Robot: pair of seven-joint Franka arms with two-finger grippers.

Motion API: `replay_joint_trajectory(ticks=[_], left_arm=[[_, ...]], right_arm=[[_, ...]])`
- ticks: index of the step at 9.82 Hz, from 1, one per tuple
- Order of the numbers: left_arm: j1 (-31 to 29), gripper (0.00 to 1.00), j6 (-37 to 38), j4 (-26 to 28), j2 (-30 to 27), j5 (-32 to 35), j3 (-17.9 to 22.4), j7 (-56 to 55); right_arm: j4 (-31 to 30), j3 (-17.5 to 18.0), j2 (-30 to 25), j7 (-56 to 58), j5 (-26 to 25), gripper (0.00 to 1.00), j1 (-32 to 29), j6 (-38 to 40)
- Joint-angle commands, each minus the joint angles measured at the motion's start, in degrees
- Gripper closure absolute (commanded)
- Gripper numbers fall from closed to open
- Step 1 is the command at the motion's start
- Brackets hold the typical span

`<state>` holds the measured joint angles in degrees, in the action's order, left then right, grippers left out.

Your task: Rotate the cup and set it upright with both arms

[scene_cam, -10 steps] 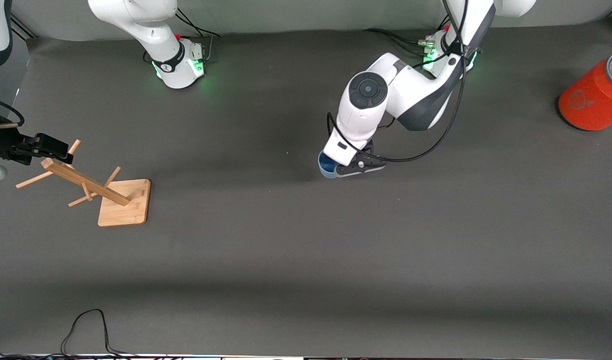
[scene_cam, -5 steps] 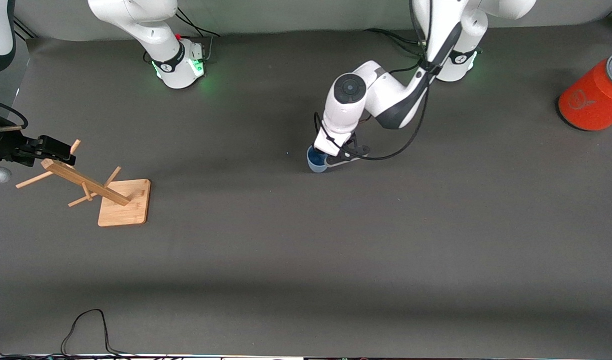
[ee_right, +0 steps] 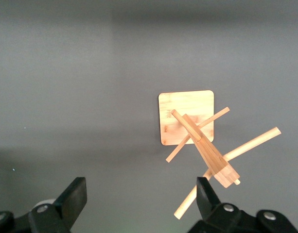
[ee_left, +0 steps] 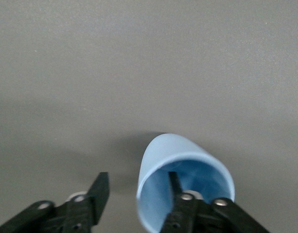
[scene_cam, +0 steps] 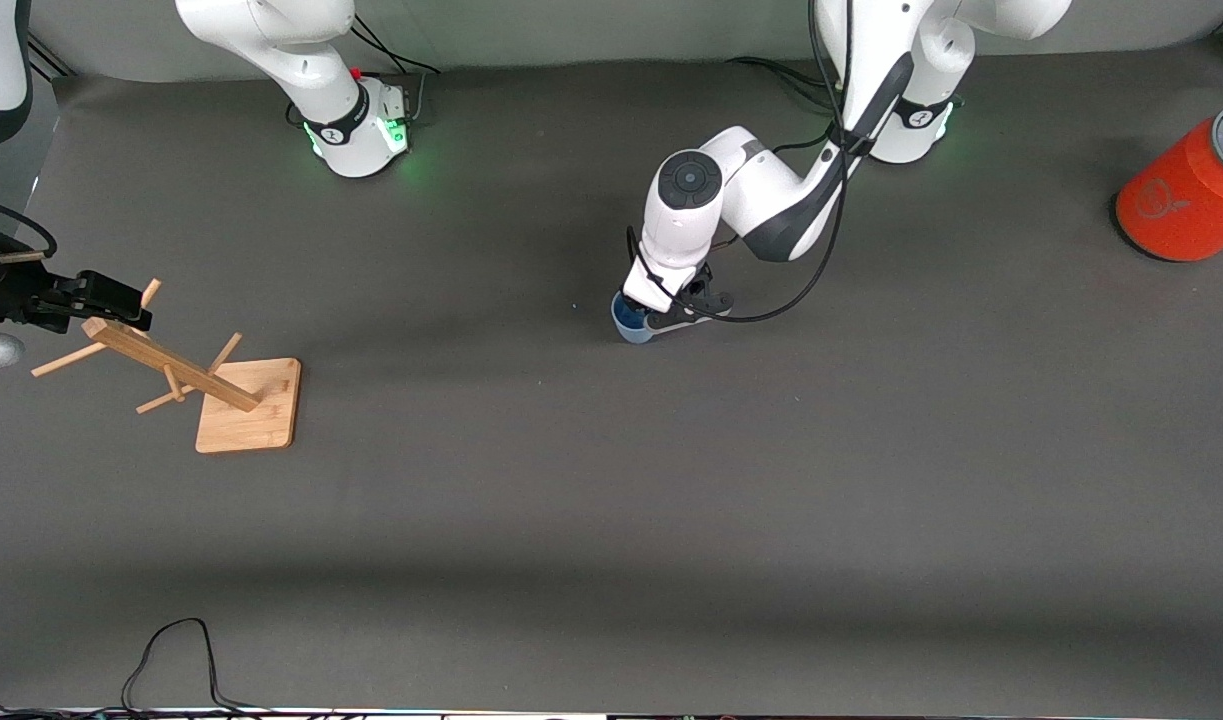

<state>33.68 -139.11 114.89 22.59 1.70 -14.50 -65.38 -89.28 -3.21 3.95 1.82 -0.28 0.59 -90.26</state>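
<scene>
Two white jointed arms work over the dark grey table (scene_cam: pixel 611 520), which lies bare across its whole half nearer the front camera, while a wooden peg rack on a square base (scene_cam: pixel 246 405) stands toward the right arm's end and a large orange cylinder with a grey lid (scene_cam: pixel 1186 195) sits at the edge of the left arm's end. Near the table's middle the small pale-blue plastic cup (ee_left: pixel 180 167) rests with nothing visible inside, and the left gripper (ee_left: pixel 139 194) straddles its wall, one finger (ee_left: pixel 175 191) inside the rim and one outside with a gap, not clamped; the right gripper (ee_right: pixel 141 194) hovers over the rack's top, fingers spread wide, holding nothing
</scene>
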Motion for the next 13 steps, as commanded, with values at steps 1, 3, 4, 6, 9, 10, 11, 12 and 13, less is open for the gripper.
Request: replay_joint_trajectory(ticks=[1,3,4,6,9,10,11,12,13], left_arm=[[-0.27,0.00,4.08,-1.76,-2.19,1.64,0.61,-0.28],[-1.85,0.00,13.64,-7.28,-3.95,8.11,0.70,2.86],[-4.82,0.00,18.04,-10.70,-4.22,8.32,0.61,8.37],[-11.67,0.00,28.23,-17.91,-4.57,7.71,0.52,20.75],[-21.78,0.00,38.37,-24.27,-8.50,7.71,0.61,36.59],[-25.73,0.00,38.82,-24.01,-10.96,7.62,0.52,40.38],[-28.99,0.00,39.52,-24.01,-13.25,6.84,0.52,44.07],[-31.80,0.00,41.96,-23.66,-15.88,4.74,0.52,47.15],[-32.61,0.00,42.51,-21.14,-19.13,4.37,0.61,49.62]], right_arm=[[-0.55,-0.13,-0.43,0.46,0.46,0.00,0.20,-0.53],[-0.64,-0.13,-0.52,0.46,0.46,0.00,0.20,-0.44],[-0.64,-0.13,-0.43,0.46,0.46,0.00,0.20,-0.44],[-0.64,-0.13,-0.43,0.46,0.46,0.00,0.20,-0.44],[-0.64,-0.13,-0.43,0.46,0.46,0.00,0.20,-0.44],[-0.64,-0.13,-0.43,0.46,0.46,0.00,0.20,-0.44],[-0.64,-0.13,-0.43,0.46,0.46,0.00,0.20,-0.44],[-0.64,-0.13,-0.43,0.46,0.46,0.00,0.20,-0.44],[-0.64,-0.13,-0.43,0.55,0.46,0.00,0.20,-0.44]])
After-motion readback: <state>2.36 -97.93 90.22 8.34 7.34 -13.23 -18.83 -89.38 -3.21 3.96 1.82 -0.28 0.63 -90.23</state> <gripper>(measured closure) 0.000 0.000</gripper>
